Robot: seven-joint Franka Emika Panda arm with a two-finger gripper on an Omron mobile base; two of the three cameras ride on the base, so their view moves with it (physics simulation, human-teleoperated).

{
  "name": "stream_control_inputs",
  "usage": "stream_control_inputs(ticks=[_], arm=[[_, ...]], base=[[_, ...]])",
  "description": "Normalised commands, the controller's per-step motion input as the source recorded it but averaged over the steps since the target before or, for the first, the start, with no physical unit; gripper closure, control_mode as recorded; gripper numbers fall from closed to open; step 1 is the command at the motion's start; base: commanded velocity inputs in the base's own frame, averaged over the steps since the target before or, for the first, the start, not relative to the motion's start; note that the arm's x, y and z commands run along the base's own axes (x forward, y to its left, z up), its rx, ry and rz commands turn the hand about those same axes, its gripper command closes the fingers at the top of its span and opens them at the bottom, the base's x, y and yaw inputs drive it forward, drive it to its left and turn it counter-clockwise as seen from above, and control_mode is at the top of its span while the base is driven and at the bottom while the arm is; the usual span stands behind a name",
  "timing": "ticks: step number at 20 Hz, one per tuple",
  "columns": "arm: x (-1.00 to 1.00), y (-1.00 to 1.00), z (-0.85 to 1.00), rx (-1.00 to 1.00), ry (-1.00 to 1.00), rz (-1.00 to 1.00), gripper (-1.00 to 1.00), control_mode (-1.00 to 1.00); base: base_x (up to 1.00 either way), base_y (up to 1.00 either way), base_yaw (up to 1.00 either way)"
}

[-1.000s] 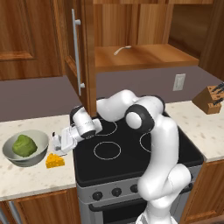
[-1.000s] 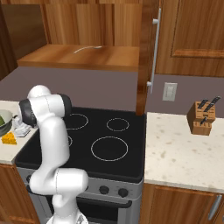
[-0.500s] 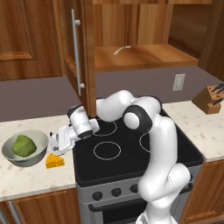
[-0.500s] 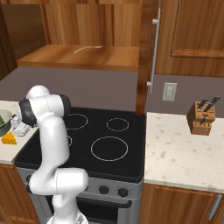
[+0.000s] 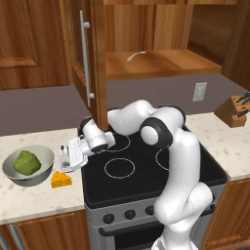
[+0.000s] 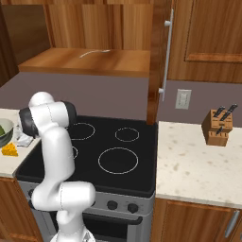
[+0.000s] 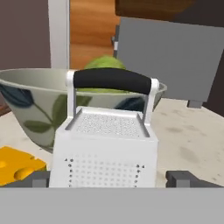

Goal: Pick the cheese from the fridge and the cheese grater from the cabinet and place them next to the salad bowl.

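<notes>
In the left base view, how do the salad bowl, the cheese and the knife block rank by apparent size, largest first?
1. salad bowl
2. knife block, though it stands farther from the camera, so its true size is unsure
3. cheese

Left base view: behind arm, looks forward-down over stove (image 5: 146, 171). Right base view: same stove (image 6: 108, 156) from other side. Hand view: low at counter, very near cheese grater (image 7: 105, 148), salad bowl (image 7: 30, 105) behind
</notes>
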Motion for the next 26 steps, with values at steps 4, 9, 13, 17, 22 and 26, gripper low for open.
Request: stream_control_inputs(ticks=[4, 9, 13, 17, 22, 26], arm=[[0.0, -0.04, -0.02, 0.0, -0.04, 0.0, -1.0, -1.0], [0.0, 0.08, 0.28, 0.0, -0.01, 0.0, -1.0, -1.0], [0.0, 0.0, 0.44, 0.0, -0.02, 0.0, -1.0, -1.0], [0.0, -0.09, 0.17, 0.02, -0.03, 0.0, -1.0, -1.0], [-0.01, -0.21, 0.23, 0.06, -0.02, 0.0, -1.0, -1.0], [-0.03, -0.27, 0.22, 0.07, -0.04, 0.0, -1.0, -1.0]], base=[[0.0, 0.0, 0.0], [0.0, 0.0, 0.0], [0.0, 0.0, 0.0], [0.0, 0.0, 0.0], [0.0, 0.0, 0.0], [0.0, 0.0, 0.0]])
